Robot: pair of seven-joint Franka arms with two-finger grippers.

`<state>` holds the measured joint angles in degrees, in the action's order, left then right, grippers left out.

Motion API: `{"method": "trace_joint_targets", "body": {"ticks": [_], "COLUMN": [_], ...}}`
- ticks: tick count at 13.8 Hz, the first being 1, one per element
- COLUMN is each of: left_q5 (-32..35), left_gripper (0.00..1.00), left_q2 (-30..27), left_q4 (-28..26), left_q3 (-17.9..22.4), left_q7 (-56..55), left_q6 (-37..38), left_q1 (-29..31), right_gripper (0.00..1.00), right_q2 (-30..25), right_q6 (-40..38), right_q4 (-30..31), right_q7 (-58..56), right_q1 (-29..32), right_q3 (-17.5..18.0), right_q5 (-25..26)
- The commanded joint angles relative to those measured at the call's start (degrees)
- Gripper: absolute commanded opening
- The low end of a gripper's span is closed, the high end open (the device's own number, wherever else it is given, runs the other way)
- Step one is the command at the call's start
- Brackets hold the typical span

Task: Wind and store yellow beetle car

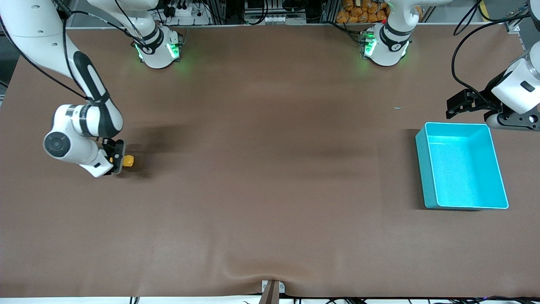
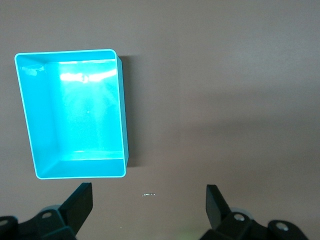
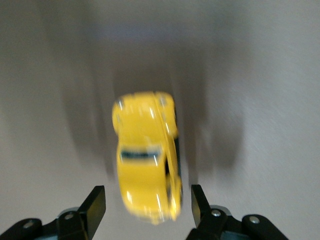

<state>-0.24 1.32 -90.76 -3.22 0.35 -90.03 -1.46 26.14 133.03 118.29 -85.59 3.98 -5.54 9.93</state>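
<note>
Yellow beetle car (image 3: 146, 157) sits on the brown worktop (image 1: 261, 177) toward the right arm's end, between the parted fingers of the right pincer (image 3: 145, 205), which do not touch it. Left pincer (image 2: 149, 202) hangs wide apart beside the turquoise bin (image 1: 498, 169).

Small glossy yellow beetle-shaped toy car (image 3: 146, 156) (image 1: 128, 161), dark windows: upright on wheels on brown tabletop, toward right arm's end.
</note>
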Motion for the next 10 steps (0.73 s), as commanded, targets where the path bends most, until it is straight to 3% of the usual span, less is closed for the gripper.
{"method": "trace_joint_targets", "body": {"ticks": [1, 10], "left_q5": [0.68, 0.76], "left_gripper": [1.0, 1.0], "left_q2": [0.17, 0.26], "left_q4": [0.59, 0.59], "left_q3": [-0.12, -0.12], "left_q7": [1.05, 1.05], "left_q6": [-0.23, -0.14], "left_q1": [0.14, 0.23], "right_gripper": [0.84, 0.85], "right_q2": [-0.21, -1.0], "right_q6": [-4.08, -6.55], "right_q4": [-3.41, -4.21], "right_q7": [-0.54, -1.07], "right_q1": [1.73, 2.08], "right_q3": [0.88, 0.88], "right_q5": [0.26, -1.85]}}
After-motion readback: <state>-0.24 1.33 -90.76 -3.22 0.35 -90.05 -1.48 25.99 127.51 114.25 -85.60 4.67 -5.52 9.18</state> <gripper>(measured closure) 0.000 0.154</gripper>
